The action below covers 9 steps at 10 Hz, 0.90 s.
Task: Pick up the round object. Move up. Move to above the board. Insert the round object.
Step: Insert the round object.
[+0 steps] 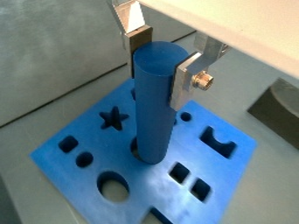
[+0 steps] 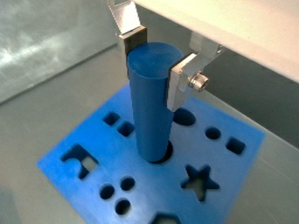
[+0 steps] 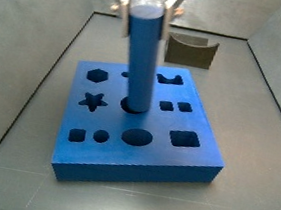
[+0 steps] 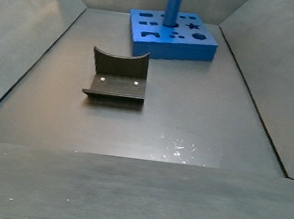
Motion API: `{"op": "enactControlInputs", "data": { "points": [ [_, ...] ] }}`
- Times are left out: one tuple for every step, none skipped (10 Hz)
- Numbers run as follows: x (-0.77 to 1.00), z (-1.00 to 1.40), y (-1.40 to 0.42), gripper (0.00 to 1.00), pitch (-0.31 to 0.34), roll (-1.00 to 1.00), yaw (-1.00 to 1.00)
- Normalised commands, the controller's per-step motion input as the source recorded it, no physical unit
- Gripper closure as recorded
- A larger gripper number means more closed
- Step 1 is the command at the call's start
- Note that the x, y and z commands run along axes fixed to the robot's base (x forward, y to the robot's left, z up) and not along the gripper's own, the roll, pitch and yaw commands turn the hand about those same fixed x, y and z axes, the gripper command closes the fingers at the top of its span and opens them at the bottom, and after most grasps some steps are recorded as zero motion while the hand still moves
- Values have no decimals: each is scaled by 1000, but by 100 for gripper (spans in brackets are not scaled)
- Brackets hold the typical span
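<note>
Near in side view: dark notched fixture on grey floor, apart from board. Farther back I see blue cut-out board. Blue cylinder rod upright, lower end just above round hole near board centre. Gripper at rod top, silver fingers clamped on rod.

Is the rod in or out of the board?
Out: the rod is held upright, its foot just above a round hole of the board, hand around its top.
</note>
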Motion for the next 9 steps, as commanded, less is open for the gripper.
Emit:
{"op": "enactControlInputs", "data": {
  "points": [
    [0, 0, 0, 100, 0, 14, 0],
    [-86, -146, 0, 100, 180, 131, 6],
    [-54, -603, -74, 100, 0, 0, 77],
    [66, -326, -111, 100, -151, -177, 0],
    [23, 0, 0, 100, 0, 0, 0],
    [74, 0, -26, 100, 0, 0, 0],
    [0, 9, 0, 100, 54, 57, 0],
    [0, -120, 0, 100, 0, 49, 0],
    [-54, -1000, 0, 100, -63, 309, 0]
  ]
}}
